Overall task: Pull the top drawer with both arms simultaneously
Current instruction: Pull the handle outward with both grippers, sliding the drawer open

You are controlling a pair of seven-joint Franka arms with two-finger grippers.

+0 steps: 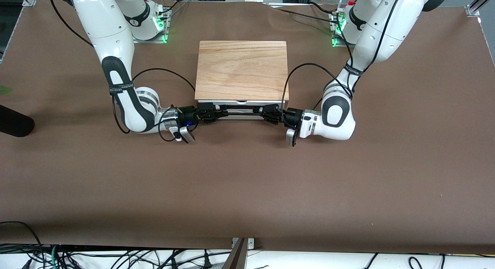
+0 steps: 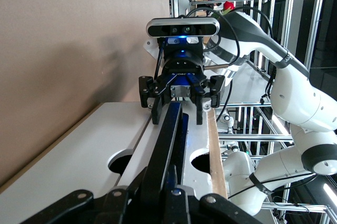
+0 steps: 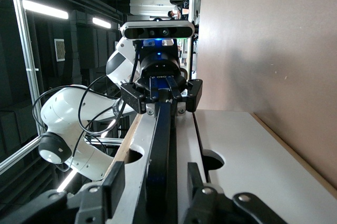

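The top drawer's white front (image 1: pixel 247 104) shows just under the cabinet's front edge and looks pushed in. Its thin black bar handle (image 1: pixel 241 111) runs along it and shows in both wrist views (image 2: pixel 168 134) (image 3: pixel 160 140). My left gripper (image 1: pixel 267 114) (image 2: pixel 158 174) is at the handle's end toward the left arm, shut on the bar. My right gripper (image 1: pixel 217 111) (image 3: pixel 155 165) is at the handle's end toward the right arm. Its fingers (image 3: pixel 118 171) stand open on either side of the bar, with gaps. Each wrist view also shows the other gripper farther along the bar.
The cabinet's light wood top slab (image 1: pixel 241 70) sits at the table's middle, near the arm bases. A second white panel (image 2: pixel 79 155) with a round cutout lies beside the top drawer's front. A black object (image 1: pixel 13 126) lies at the right arm's end of the brown table.
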